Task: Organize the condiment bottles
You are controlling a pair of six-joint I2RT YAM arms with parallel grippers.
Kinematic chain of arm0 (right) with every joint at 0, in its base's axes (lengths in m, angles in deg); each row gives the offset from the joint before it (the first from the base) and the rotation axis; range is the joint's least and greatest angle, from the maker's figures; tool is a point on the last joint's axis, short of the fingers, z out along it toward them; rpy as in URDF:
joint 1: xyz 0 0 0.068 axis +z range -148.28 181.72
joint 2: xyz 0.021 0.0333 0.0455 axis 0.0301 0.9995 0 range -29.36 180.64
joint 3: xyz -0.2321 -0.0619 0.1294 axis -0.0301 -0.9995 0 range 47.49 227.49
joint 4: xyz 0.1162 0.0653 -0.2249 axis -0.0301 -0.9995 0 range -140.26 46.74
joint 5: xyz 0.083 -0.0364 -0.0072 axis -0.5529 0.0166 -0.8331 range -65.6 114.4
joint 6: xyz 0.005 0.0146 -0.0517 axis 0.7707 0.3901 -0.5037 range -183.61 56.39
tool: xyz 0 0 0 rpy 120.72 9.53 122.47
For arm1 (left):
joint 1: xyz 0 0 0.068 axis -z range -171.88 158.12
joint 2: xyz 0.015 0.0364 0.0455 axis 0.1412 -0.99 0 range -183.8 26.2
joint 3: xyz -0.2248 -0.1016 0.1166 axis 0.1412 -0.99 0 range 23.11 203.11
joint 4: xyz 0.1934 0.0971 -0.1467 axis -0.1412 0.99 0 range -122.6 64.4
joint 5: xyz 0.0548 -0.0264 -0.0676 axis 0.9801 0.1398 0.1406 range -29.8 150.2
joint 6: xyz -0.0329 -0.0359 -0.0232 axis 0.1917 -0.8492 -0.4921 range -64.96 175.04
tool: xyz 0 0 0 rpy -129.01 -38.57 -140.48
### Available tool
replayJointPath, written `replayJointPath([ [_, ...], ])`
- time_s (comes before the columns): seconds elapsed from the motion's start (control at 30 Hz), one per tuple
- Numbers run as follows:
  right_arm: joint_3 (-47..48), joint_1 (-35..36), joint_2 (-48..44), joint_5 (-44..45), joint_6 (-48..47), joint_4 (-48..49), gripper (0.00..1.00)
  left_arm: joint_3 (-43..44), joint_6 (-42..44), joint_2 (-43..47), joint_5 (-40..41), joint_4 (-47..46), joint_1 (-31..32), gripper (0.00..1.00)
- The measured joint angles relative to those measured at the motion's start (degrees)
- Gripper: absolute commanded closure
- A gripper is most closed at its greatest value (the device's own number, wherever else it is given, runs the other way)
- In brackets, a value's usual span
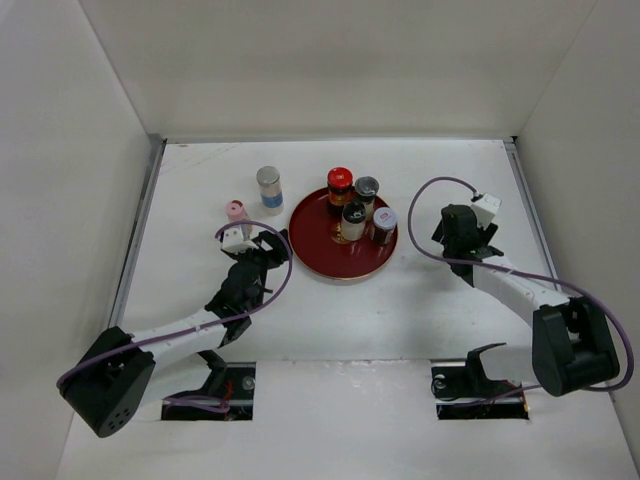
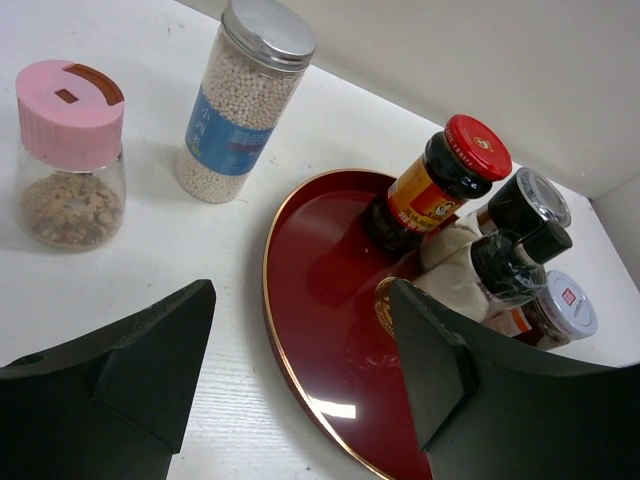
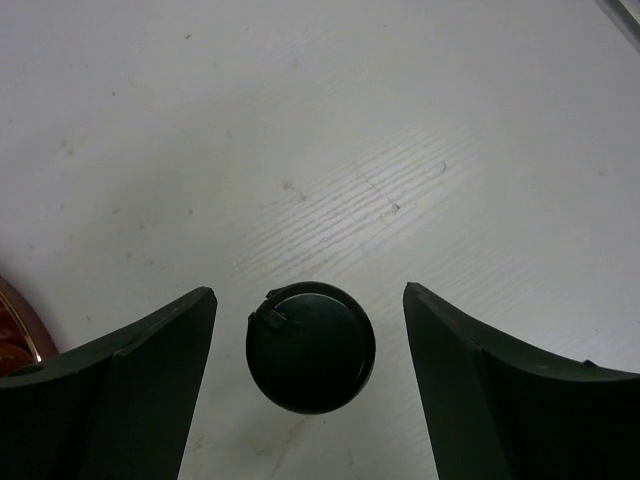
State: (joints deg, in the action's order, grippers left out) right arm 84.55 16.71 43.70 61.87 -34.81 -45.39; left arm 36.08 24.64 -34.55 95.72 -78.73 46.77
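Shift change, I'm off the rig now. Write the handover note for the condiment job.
Left gripper: open, empty, near the red plate.
Right gripper: open, straddling a black-capped bottle on the table, not gripping.
Done: on the plate stand the red-capped bottle, grey-capped shaker, white-bodied bottle and white-capped jar.
To do, likely: the black-capped bottle, pink-capped jar and silver-lidded jar, all off the plate.

Silver-capped bottle (image 2: 247, 95) blue label (image 2: 225, 132), red-capped bottle (image 2: 440, 185) orange label (image 2: 413, 197): print too blurred to read.
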Motion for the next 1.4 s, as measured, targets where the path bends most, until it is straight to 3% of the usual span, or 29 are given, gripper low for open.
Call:
replayJointPath([
  [0.2,0.0,-0.4,1.6,-1.6,0.2,0.7,0.52,0.0,-0.1,0.0,0.0,0.0,0.0,0.31],
  [0.3,0.0,-0.4,1.4,-1.7,0.3,1.0,0.58,0.0,-0.1,0.0,0.0,0.0,0.0,0.31],
  [0.47,-0.4,3.1,-4.2,0.3,0.2,-1.2,0.60,0.0,-0.1,-0.1,0.0,0.0,0.0,0.31],
  [0.63,-0.3,14.3,-13.2,1.4,0.9,-5.4,0.61,0.0,-0.1,-0.1,0.0,0.0,0.0,0.31],
  [0.73,1.2,21.8,-13.6,1.6,2.0,-7.6,0.60,0.0,-0.1,-0.1,0.0,0.0,0.0,0.31],
  [0.97,7.8,32.3,-2.0,0.7,1.4,-5.6,0.60,0.0,0.0,-0.8,0.0,0.0,-0.2,0.31],
  [1.4,12.0,33.0,15.5,-1.5,-6.9,5.4,0.53,0.0,0.7,-2.5,0.1,0.1,-1.5,0.31],
])
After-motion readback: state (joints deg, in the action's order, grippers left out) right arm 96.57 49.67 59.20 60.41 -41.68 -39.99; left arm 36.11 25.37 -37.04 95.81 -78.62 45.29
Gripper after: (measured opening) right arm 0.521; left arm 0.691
